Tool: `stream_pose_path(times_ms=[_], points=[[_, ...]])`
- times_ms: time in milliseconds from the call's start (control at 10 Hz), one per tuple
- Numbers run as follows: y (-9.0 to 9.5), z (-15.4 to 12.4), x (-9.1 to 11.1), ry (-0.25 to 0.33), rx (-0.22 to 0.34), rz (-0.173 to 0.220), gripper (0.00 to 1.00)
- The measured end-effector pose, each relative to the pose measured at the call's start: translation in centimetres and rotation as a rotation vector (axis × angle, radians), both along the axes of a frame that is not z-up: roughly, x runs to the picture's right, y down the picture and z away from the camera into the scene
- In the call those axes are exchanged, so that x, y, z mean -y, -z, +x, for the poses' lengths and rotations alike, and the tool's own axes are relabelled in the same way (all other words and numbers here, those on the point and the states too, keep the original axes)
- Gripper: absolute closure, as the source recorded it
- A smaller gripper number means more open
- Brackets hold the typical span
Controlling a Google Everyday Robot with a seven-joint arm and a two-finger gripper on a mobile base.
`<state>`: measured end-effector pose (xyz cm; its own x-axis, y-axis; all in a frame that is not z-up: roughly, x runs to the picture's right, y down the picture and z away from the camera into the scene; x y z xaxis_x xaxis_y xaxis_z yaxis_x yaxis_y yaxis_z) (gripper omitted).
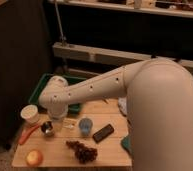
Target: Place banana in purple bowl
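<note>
My white arm reaches from the right across the table, and its wrist hangs over the left half. The gripper (56, 118) points down below the wrist, mostly hidden by the arm. Just left of it and below sits a small dark round thing with a lighter inside, which looks like a shiny metal cup. A small pale elongated shape that may be the banana (68, 123) lies on the table just right of the gripper. I cannot tell whether the gripper touches either one.
On the wooden table (110, 155) stand a white cup (29, 114) and a blue cup (85, 125). An orange carrot (27, 134), a round yellow-orange fruit (34, 158), dark grapes (83, 151) and a black bar (103, 133) lie there. A green tray (46, 84) sits behind.
</note>
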<state>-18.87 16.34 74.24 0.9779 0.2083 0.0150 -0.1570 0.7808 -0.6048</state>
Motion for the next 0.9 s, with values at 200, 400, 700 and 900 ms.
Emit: stream_pose_path(times_ms=[200, 400, 700, 900], points=[[-1.3, -0.2, -0.7, 0.001, 0.012, -0.033, 0.4], [-2.8, -0.2, -1.3, -0.003, 0.02, -0.068, 0.4], [-3.9, -0.6, -1.3, 0.013, 0.03, -0.084, 0.4], [-4.5, -0.8, -1.3, 0.026, 0.035, -0.088, 0.4]])
